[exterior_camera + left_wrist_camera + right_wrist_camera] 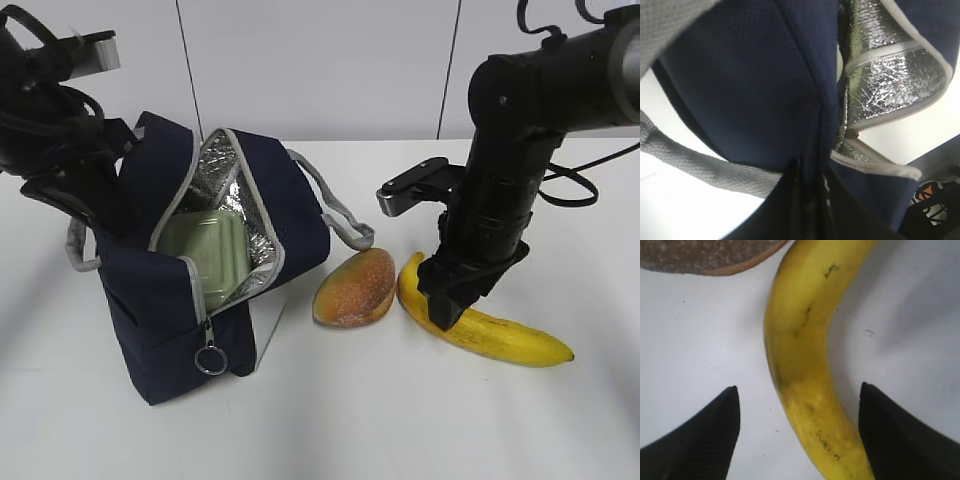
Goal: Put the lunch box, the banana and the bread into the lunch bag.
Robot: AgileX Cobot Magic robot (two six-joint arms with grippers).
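On the table nearest the camera, the right end effector [452, 300] straddles the banana [500, 337], fingers apart; closing comes next. Beside it lies the bread [355, 288]. Farther left, the left end effector pinches the lunch bag [150, 290], lunch box [205, 252] inside.
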